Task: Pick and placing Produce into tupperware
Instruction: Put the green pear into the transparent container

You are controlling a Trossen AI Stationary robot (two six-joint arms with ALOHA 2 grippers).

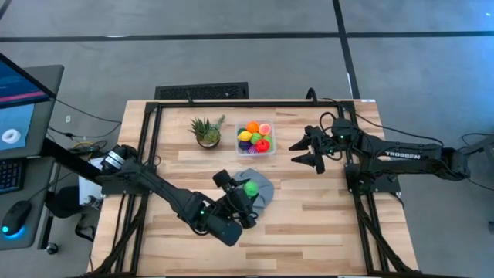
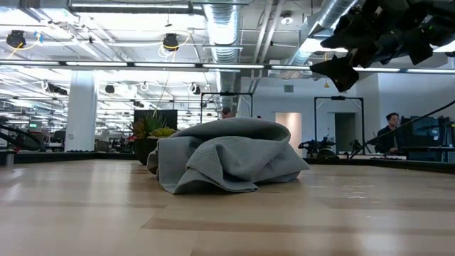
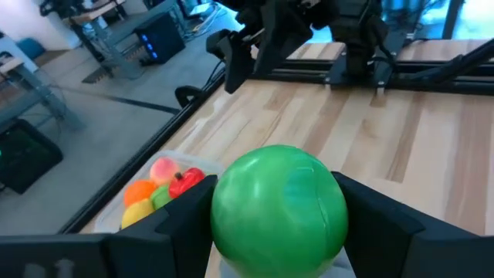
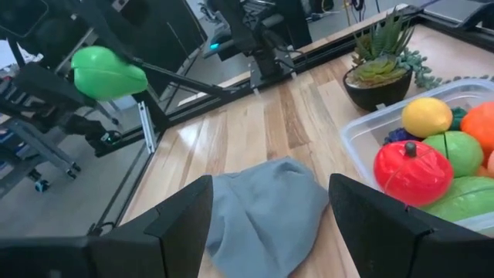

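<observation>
Where cloth [image 1: 258, 185] ends (bare wood [image 1: 309, 224])

Open office, exposed ceiling ducts [image 2: 222, 32]

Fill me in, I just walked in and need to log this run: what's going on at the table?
The left pincer is shut on a green toy fruit, raised above the grey cloth in the middle of the table. The clear container beside the potted plant already holds several colourful toy pieces. The right pincer waits empty and open, off the table surface to the container's right.
</observation>
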